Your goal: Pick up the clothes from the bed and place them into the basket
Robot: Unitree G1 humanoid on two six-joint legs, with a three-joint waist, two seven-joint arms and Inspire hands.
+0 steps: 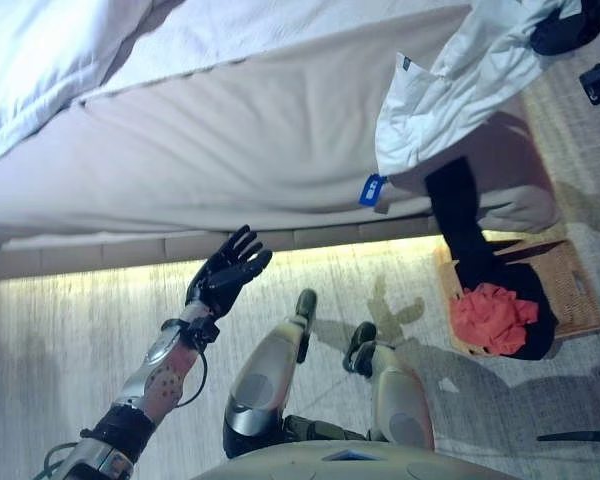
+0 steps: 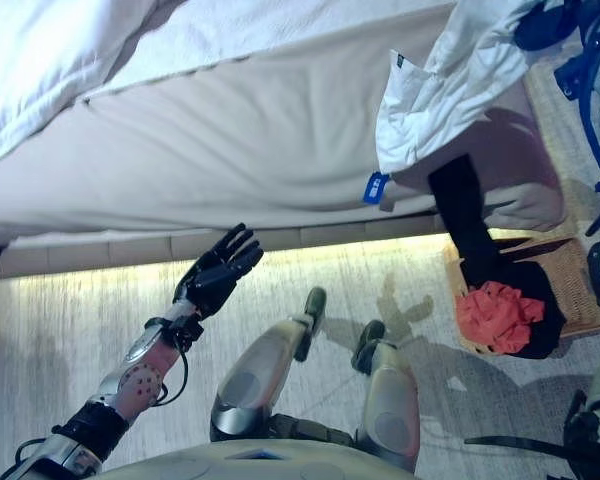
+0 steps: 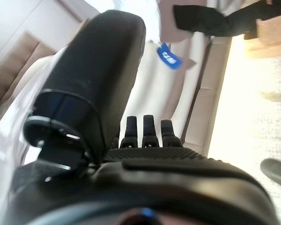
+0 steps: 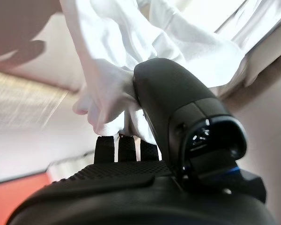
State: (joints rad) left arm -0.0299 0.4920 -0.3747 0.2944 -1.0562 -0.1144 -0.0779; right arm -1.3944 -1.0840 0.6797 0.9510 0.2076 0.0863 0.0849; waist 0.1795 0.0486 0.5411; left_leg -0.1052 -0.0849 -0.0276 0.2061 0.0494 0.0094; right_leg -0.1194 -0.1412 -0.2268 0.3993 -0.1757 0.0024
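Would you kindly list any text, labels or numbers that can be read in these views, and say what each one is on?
No text can be read in any view.
Blue tag hanging at the lower edge of the white garment: it bears white marks in the left wrist view, too blurred to read.
Small dark label on the white garment: too small to read.
Basket, orange cloth and bed: no print visible.

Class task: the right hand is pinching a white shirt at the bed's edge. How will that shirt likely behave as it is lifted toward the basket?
Probably floppy: the white shirt hangs in folds from the right hand. Likely light, since a pinch holds it. It may trail and snag the bed or miss the basket.
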